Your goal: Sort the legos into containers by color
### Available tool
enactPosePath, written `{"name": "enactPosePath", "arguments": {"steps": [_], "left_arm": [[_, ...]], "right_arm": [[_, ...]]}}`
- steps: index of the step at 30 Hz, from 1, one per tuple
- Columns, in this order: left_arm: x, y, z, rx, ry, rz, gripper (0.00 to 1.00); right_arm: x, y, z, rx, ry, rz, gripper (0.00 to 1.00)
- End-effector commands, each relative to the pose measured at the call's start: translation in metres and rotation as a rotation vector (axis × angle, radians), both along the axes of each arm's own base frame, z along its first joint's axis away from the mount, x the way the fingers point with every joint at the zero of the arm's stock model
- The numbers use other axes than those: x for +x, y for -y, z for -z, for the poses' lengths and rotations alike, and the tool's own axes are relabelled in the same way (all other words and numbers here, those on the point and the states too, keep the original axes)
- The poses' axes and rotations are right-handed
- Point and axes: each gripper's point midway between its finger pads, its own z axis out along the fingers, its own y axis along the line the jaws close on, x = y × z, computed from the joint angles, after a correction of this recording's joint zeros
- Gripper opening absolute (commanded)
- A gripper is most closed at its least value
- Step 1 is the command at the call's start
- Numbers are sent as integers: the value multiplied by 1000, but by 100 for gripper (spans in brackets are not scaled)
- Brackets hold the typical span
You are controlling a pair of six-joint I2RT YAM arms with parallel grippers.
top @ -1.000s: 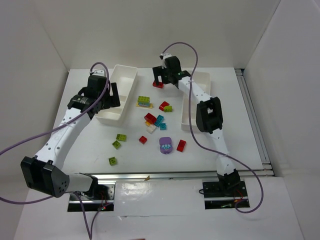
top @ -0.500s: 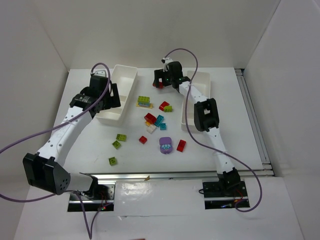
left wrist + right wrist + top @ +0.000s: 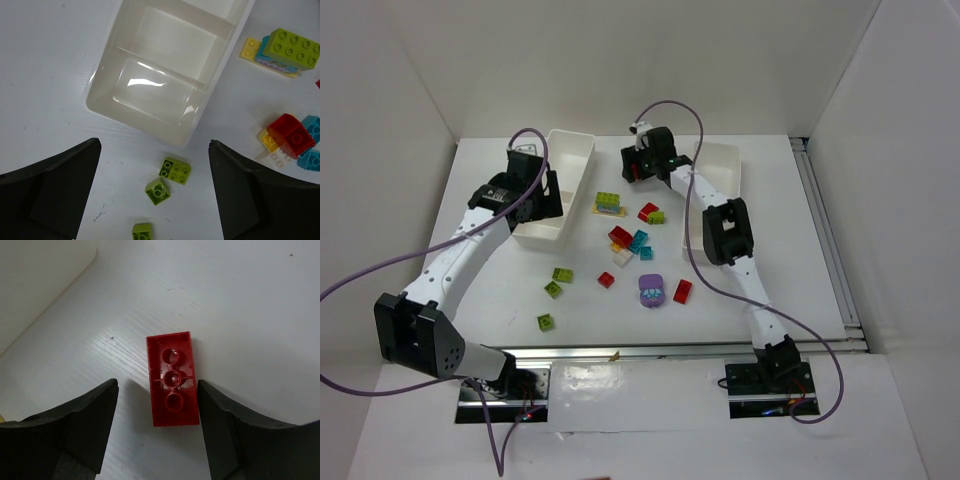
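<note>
The right end effector (image 3: 156,392) is hovering over a lone red brick (image 3: 171,378), fingers spread wide and straddling it, with nothing gripped yet. That brick is lying studs-down on the counter (image 3: 590,320), just to the right of the left tray (image 3: 107,65) at its far end, its hollow underside facing up. The fingers are sitting either side of its long edges, likely so that a closing pinch catches the narrow width cleanly.

The left end effector (image 3: 154,147) is hanging above the left tray, also spread apart and holding nothing. It is looking down into empty compartments, so by the look of it the sorting is only getting started. Three lime green bricks (image 3: 175,170) are waiting just near of that tray's short end, nearer than the open fingers; they look like this arm's obvious next pick.

Further right of the left tray, the mixed red and teal cluster (image 3: 630,240), the green-on-yellow stack (image 3: 609,203) and the purple piece (image 3: 651,290) are all sitting loose. Beyond them, the right tray (image 3: 725,165) is lying well apart, probably so that each arm has a bin within reach.
</note>
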Motion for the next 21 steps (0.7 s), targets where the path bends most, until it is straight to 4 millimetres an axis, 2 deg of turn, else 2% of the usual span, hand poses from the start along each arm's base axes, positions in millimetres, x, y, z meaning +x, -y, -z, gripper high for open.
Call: {"name": "enactPosePath", "arguments": {"steps": [1,3,4,5,7,8,10,13,18,20,21], "left_arm": [[1,-2,-11,8,31,-5,100],[1,-2,-11,8,31,-5,100],[-1,-2,-11,8,31,-5,100],[-1,-2,-11,8,31,-5,100],[-1,-2,-11,8,31,-5,100],[-1,-2,-11,2,33,-11,100],[-1,-2,-11,2,33,-11,100],[-1,-2,-11,2,33,-11,100],[0,-1,-17,-14,44,-24,100],[0,3,-23,-34,58,-9,100],[0,5,-23,-40,56,-3,100]], "right_arm": [[-2,-12,-30,-36,69,-14,71],[0,-12,-33,-59,91,7,67],[-3,-14,-28,-73,83,13,67],[3,-7,-29,-99,107,47,60],[5,-5,-36,-131,135,82,50],[5,0,-31,-173,140,120,40],[7,8,-34,-186,147,168,34],[8,2,-55,-147,181,189,17],[0,1,-89,-81,182,210,4],[-5,-1,-111,-25,189,219,2],[-15,1,-137,7,202,214,1]]}}
